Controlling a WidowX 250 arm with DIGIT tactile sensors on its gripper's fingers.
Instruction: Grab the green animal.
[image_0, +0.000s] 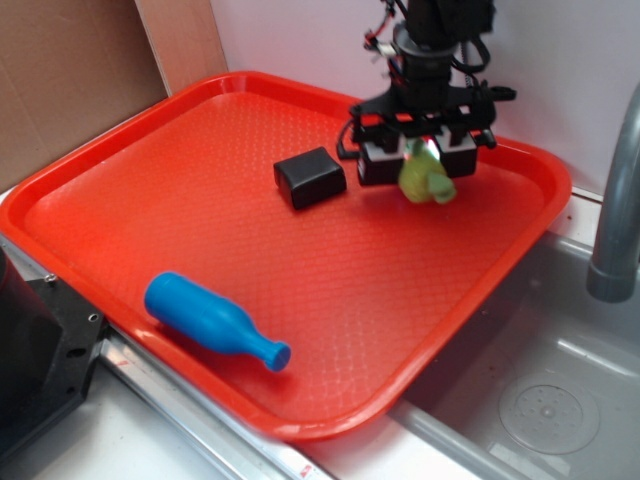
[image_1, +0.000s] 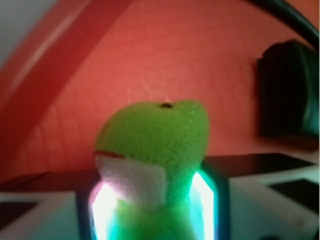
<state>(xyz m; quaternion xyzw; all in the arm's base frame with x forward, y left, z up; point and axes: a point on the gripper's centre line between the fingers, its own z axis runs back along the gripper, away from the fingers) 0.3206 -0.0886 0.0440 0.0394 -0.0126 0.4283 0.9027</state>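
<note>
The green animal (image_0: 427, 178) is a small fuzzy yellow-green plush, held between my gripper's (image_0: 420, 158) two jaws at the far right of the red tray (image_0: 120, 160). It hangs a little above the tray floor. In the wrist view the green animal (image_1: 155, 135) fills the middle, its head sticking out past my gripper (image_1: 155, 205), with a white patch below the mouth. The glowing pads (image_1: 202, 200) press against its body on both sides. The gripper is shut on it.
A black block (image_0: 310, 177) lies on the tray just left of the gripper, and shows in the wrist view (image_1: 290, 90) at the right. A blue bottle-shaped toy (image_0: 212, 319) lies near the tray's front edge. A grey sink (image_0: 540, 390) and faucet pipe (image_0: 620, 200) are to the right.
</note>
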